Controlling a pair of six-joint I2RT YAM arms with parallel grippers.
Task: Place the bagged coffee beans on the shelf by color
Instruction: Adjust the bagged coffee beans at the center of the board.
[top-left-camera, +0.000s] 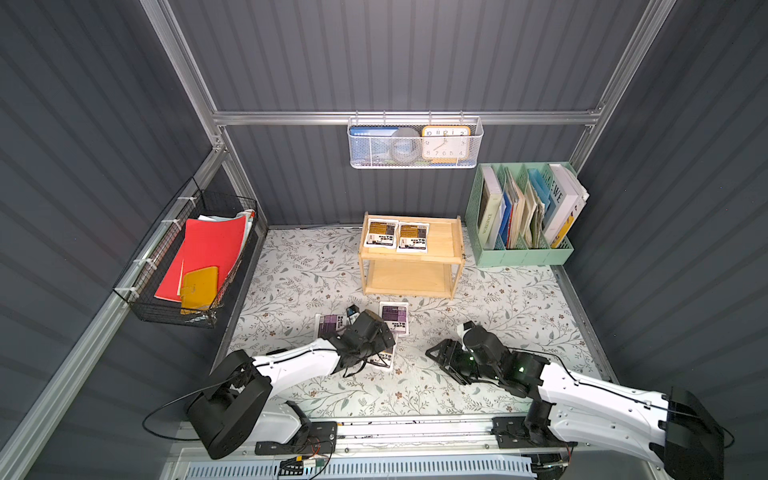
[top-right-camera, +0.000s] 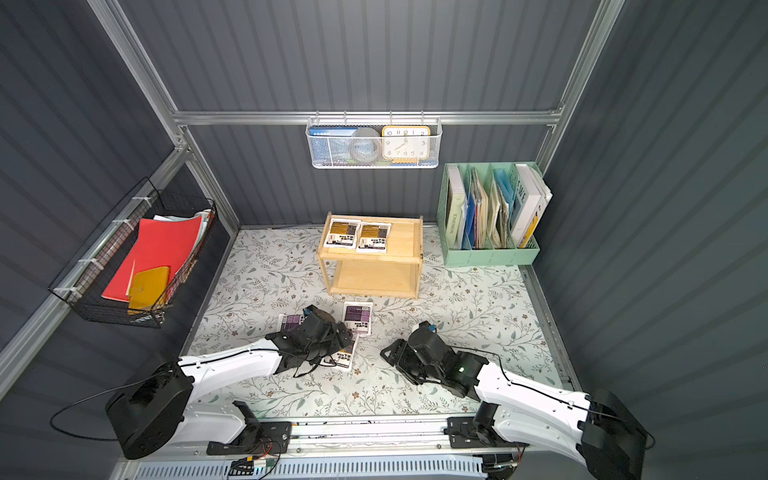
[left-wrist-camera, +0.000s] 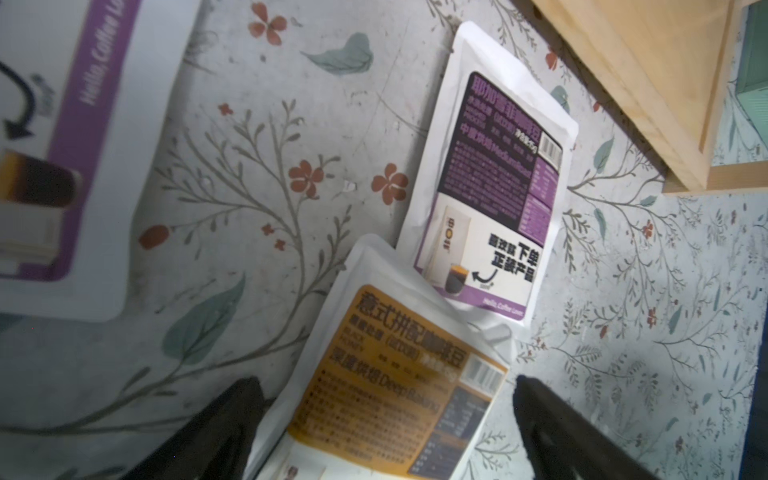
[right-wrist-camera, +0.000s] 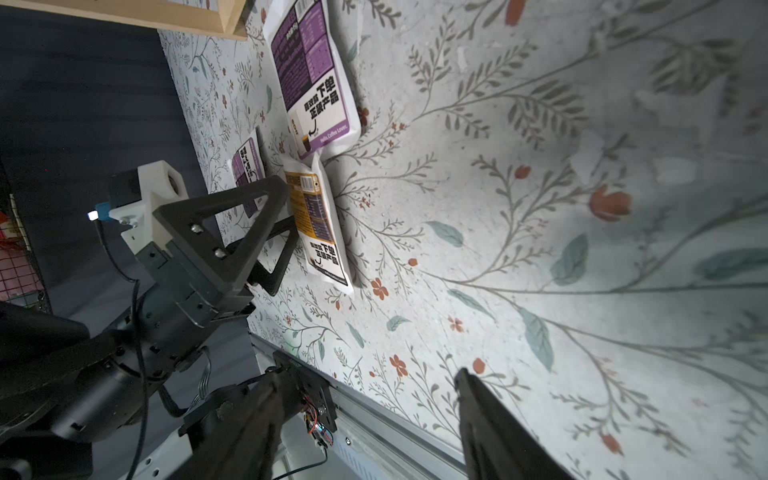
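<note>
While my left gripper (left-wrist-camera: 388, 382) hangs low over the mat (top-left-camera: 299, 266), its jaws stand wide, one on either side of a yellow pouch (left-wrist-camera: 374, 332) that lies there with its far corner at the edge of a purple pouch (left-wrist-camera: 494, 174). I cannot tell whether the jaws touch the yellow pouch, and nothing shows it clamped. A second purple pouch (top-left-camera: 328, 325) lies flat just to the left, partly hidden by my arm (top-left-camera: 299, 361) in both top views. My right gripper (right-wrist-camera: 368, 374) hovers near the mat to the right of these pouches, clear of them, jaws partly open and holding nothing. The shelf (top-left-camera: 446, 245) stands at the back of the mat, and two more yellow pouches (top-left-camera: 380, 233) (top-left-camera: 412, 237) lie side by side on the left half of its top tray.
</note>
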